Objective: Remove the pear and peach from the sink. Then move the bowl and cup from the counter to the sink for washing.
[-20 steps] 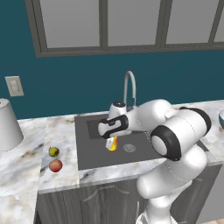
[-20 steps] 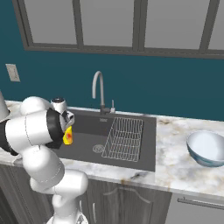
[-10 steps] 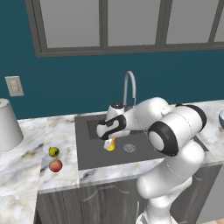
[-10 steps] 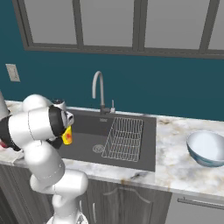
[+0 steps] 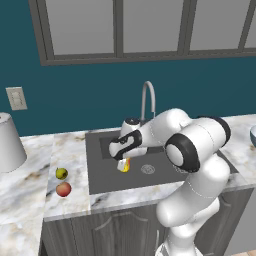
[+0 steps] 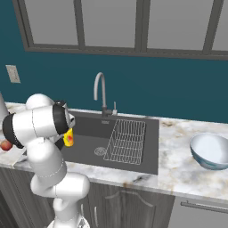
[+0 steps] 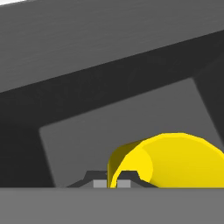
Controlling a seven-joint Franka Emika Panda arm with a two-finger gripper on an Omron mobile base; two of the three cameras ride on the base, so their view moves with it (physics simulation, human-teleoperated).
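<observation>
- The tool (image 5: 123, 163) is hanging over the left half of the sink (image 5: 102, 175), jaws shut on the rim of the yellow cup (image 5: 124, 165), which is dangling just below the wrist
- In the hand view the cup (image 7: 175, 159) is lying on its side relative to the camera, its open mouth turned toward the fingertips (image 7: 125, 177), which are pinching its thin wall; the cup's long axis is running away from the tool and down toward the basin floor
- From the right base view the cup (image 6: 68, 138) is showing its red mark and sitting clear of the sink (image 6: 133, 164) floor, with the drain (image 6: 100, 151) off toward the basin's middle and the wire rack (image 6: 126, 140) further to the right
- The relation that matters: the basin floor is lying straight below the cup, so I judge the coming move to be a short lowering and a release, with no sideways travel needed; whether the cup is already touching the floor I cannot tell
- The pear (image 5: 61, 173) and the peach (image 5: 63, 189) are resting on the bench (image 5: 30, 200) left of the sink, just beside each other, so the fruit part is looking done
- The bowl (image 6: 210, 150) is waiting on the bench (image 6: 187, 173) well to the right of the sink, on the far side of the rack from the tool; that is the long reach left, across the whole basin
</observation>
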